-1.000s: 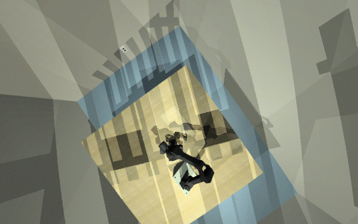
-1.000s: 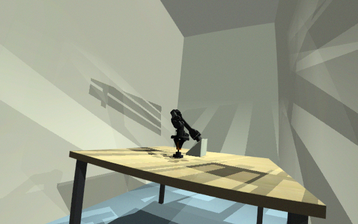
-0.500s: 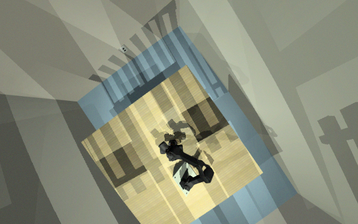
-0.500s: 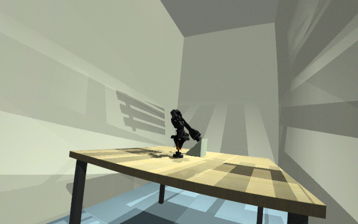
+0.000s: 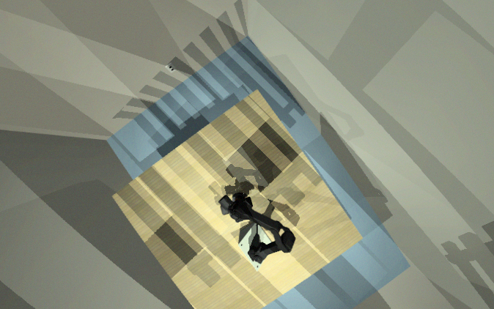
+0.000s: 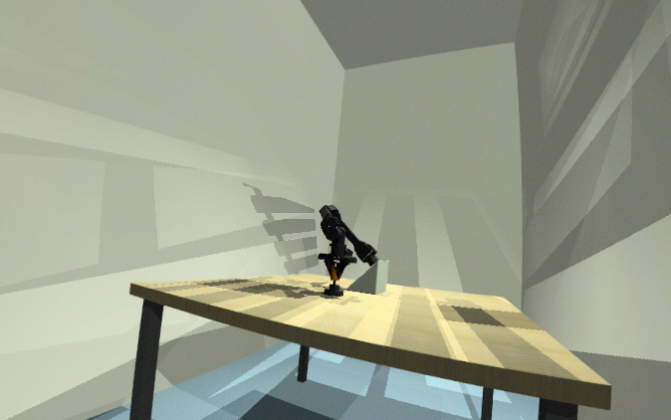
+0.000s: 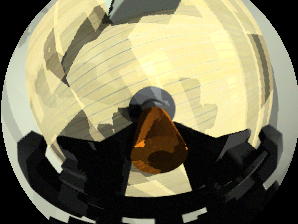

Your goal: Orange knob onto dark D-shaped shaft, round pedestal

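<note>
The orange knob is held upright between the fingers of my gripper, which is shut on it and points down. The dark round pedestal stands on the table under the knob. A short length of the dark shaft shows between the pedestal and the knob in the exterior view, so the knob is not down on the pedestal. The knob's lower end is at or just above the shaft's top; whether they touch I cannot tell. The hole and both flat sides are hidden.
A pale wedge-shaped block stands on the wooden table beside the arm's base. The arm reaches over from that side and hides the pedestal in the top view. Dark shadows cross the table.
</note>
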